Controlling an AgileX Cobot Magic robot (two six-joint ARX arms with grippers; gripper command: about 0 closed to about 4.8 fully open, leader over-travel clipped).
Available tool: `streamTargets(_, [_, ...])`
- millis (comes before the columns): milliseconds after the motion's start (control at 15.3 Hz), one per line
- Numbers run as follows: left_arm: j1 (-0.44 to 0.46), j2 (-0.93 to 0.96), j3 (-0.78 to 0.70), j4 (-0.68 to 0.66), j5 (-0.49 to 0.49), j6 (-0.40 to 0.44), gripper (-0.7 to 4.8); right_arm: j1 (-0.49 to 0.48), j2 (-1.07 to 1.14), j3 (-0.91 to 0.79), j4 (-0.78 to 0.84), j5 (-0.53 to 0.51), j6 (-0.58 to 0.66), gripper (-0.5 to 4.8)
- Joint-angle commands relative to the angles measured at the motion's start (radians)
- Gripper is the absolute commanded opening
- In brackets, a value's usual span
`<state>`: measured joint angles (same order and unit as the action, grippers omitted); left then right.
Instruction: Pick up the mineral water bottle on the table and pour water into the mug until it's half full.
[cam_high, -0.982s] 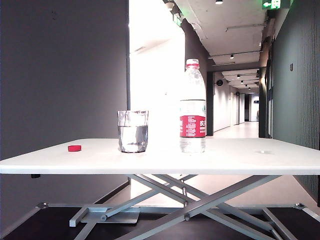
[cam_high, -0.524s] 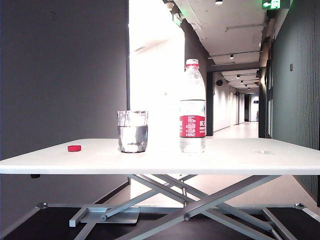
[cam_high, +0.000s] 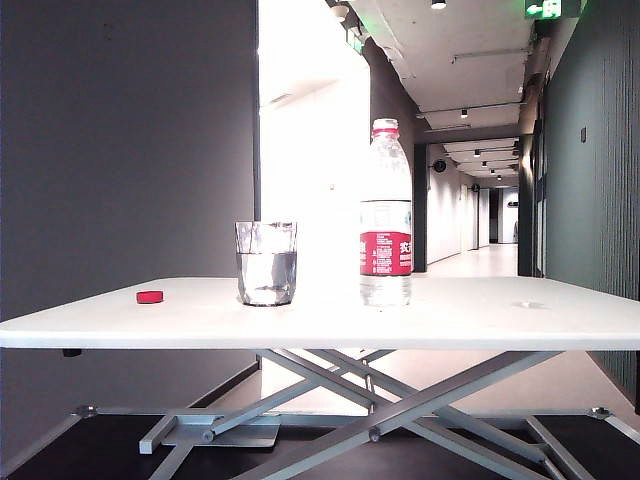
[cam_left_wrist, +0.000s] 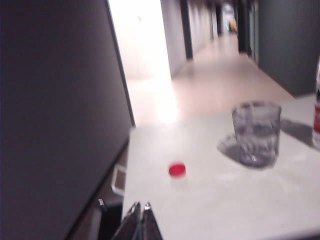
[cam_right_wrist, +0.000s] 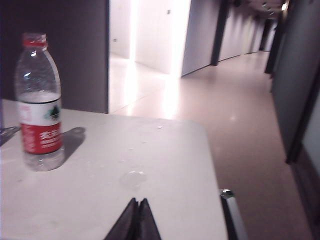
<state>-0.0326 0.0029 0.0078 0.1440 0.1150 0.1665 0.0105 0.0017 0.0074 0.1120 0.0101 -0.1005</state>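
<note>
Unchanged since earlier frame: left gripper (cam_left_wrist: 140, 212) and right gripper (cam_right_wrist: 137, 207), both pressed together, empty, back from table (cam_high: 480, 315). Mineral water bottle (cam_high: 385, 213) upright beside mug (cam_high: 266, 263); red cap (cam_high: 150, 296) apart.

Ahead of me, a dark wall (cam_high: 125, 140), a bright doorway (cam_high: 310, 170), and a long corridor (cam_high: 490, 215) under ceiling lights (cam_high: 463, 113).

White characters, unreadable, on the mineral water bottle (cam_high: 385, 215)'s red label.
</note>
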Motion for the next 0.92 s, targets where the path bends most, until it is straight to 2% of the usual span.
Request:
streamTargets(65, [-0.001, 0.001, 0.002, 0.015, -0.003, -0.010, -0.05, -0.014, -0.002, -0.002, -0.001, 0.014, -0.005, -0.06])
streamTargets(917, [-0.001, 0.001, 0.002, 0.010, -0.003, -0.025, -0.05, -0.014, -0.002, -0.002, -0.028, 0.014, -0.005, -0.05])
